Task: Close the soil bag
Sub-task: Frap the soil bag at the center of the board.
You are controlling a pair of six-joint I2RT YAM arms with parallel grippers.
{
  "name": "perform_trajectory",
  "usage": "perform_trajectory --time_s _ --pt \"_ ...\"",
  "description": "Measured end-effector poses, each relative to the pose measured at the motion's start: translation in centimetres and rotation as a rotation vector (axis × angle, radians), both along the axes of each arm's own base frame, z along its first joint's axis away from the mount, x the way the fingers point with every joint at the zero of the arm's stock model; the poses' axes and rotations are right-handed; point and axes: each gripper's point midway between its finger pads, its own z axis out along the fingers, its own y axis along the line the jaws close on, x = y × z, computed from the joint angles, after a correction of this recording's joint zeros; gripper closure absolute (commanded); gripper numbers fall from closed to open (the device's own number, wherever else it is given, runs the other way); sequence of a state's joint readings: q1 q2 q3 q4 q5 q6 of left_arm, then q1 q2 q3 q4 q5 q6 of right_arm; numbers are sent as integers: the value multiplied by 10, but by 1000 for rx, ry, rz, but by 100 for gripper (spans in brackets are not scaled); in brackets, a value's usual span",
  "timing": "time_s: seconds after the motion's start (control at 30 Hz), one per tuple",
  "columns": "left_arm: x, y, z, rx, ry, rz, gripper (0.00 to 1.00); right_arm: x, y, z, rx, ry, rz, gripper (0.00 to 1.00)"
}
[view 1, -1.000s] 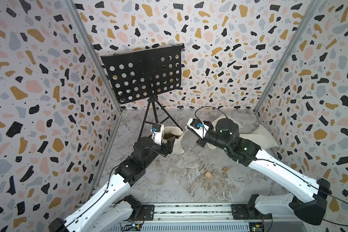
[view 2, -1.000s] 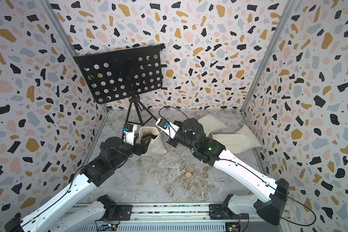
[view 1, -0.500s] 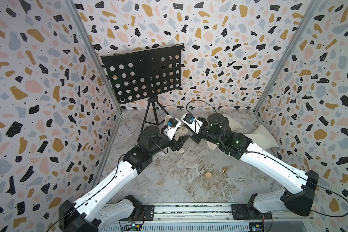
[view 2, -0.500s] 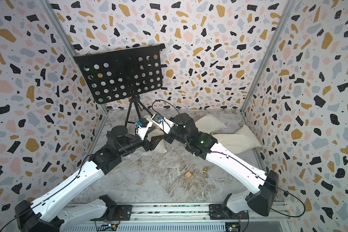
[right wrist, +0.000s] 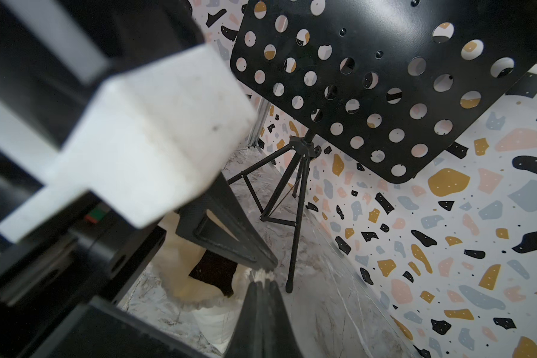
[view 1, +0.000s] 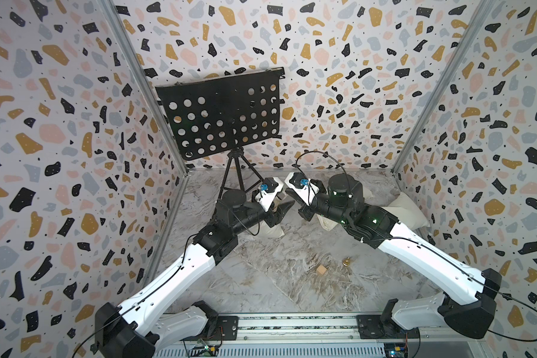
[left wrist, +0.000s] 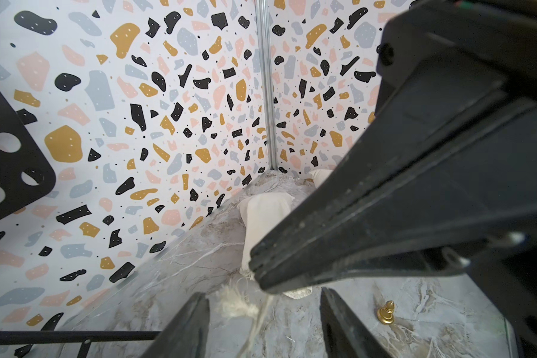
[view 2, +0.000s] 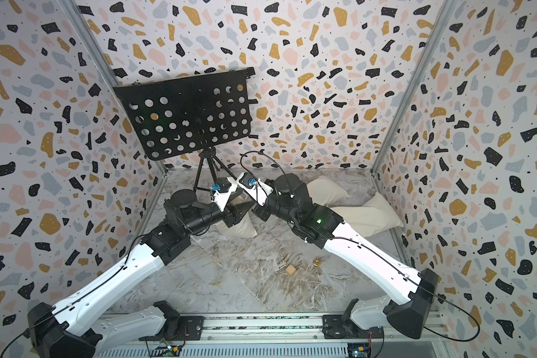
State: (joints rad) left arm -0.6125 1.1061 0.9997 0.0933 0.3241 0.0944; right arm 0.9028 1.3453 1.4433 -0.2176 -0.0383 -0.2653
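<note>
The soil bag (right wrist: 199, 294) is a cream cloth sack with dark soil showing in its open mouth; it stands on the marble floor under both wrists, and in both top views only its lower part (view 1: 273, 231) (view 2: 239, 227) shows. My right gripper (right wrist: 262, 277) is shut on the bag's drawstring, whose frayed end sticks out past the tips. My left gripper (left wrist: 264, 310) is open, its fingers (left wrist: 193, 328) on either side of the hanging drawstring (left wrist: 239, 305), just below the right gripper's tips (left wrist: 261, 272). In a top view the two grippers (view 1: 284, 207) (view 1: 303, 212) meet above the bag.
A black perforated music stand (view 1: 220, 114) on a tripod stands close behind the bag. Other cream sacks (view 2: 326, 192) (view 2: 369, 214) lie at the back right. A small wooden cube (view 1: 321, 270) and a gold pawn-shaped piece (view 1: 347, 262) sit on the floor nearer the front.
My left arm has swung inward and back, so the grippers now meet over the bag. The left jaws have narrowed around the drawstring. The right gripper stays shut.
</note>
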Motion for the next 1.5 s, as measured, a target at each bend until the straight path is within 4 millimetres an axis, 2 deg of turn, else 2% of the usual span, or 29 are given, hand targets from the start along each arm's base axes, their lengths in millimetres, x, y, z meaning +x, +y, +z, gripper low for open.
perform_trajectory --time_s 0.13,0.17,0.27,0.3,0.37,0.47,0.57,0.67,0.73,0.93,1.13,1.37,1.5 --pt "2 -3 -6 9 13 -9 62 -1 1 0 6 8 6 100" --pt "3 -4 -7 12 15 -10 68 -1 1 0 8 10 8 100" --pt "6 -7 -5 15 13 -13 98 -2 1 0 12 15 10 100" --pt "7 -7 -3 14 13 -12 100 -2 1 0 13 16 10 100" --pt "7 -7 2 2 20 -6 100 -2 0 1 24 14 6 100" --pt "9 -5 9 -15 30 12 100 0 -11 1 60 13 -24 77" --pt "14 0 15 -34 58 61 100 5 -36 -6 118 16 -82 61" --pt "18 6 20 -52 91 103 100 11 -56 -20 158 26 -134 51" --pt "18 7 24 -64 114 114 100 12 -55 -30 173 44 -135 46" --pt "20 6 26 -100 164 122 100 25 -19 -55 235 134 -63 46" --pt "22 4 28 -123 194 122 100 37 5 -69 287 187 -26 51" --pt "25 2 28 -132 215 125 100 40 19 -63 350 203 25 53" --pt "25 2 29 -137 219 126 100 36 20 -58 369 208 46 47"
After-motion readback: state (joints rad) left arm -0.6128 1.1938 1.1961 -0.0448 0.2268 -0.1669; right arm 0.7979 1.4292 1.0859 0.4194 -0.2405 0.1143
